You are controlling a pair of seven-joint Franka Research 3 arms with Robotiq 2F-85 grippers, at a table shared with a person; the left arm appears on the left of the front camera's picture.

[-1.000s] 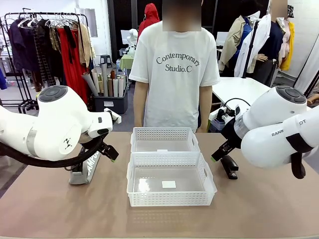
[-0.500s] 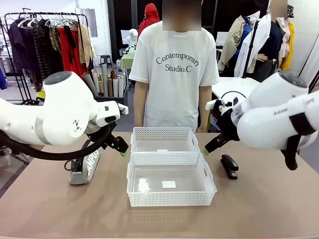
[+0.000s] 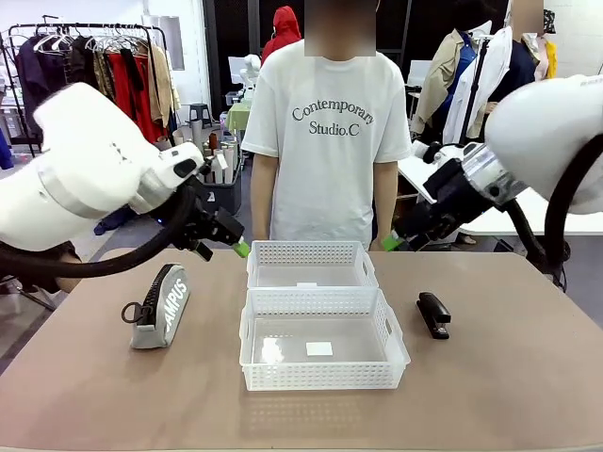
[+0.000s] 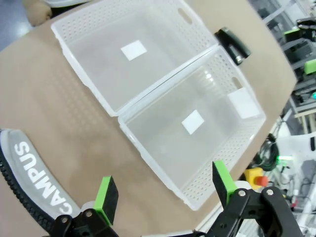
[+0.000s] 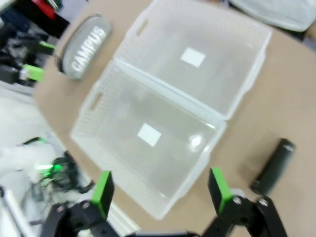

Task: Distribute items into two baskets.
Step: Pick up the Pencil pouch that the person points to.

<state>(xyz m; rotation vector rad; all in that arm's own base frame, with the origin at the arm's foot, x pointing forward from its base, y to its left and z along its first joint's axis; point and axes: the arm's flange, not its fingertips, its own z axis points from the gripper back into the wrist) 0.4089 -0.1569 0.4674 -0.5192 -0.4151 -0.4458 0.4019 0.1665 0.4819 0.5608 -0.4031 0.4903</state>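
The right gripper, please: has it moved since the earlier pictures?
Yes. The right gripper has risen, open, away from the stapler, which has stayed put.

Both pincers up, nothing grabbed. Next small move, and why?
Probably lower the open left pincer toward the grey pouch: it lies on the table left of the empty baskets, on that arm's side. The stapler lies right of them, for the right pincer.

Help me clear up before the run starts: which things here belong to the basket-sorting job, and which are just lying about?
Job in hand: grey CAMPUS pouch, black stapler, near basket, far basket.

Just lying about: clothes rack, rolled tubes, both beyond the table.
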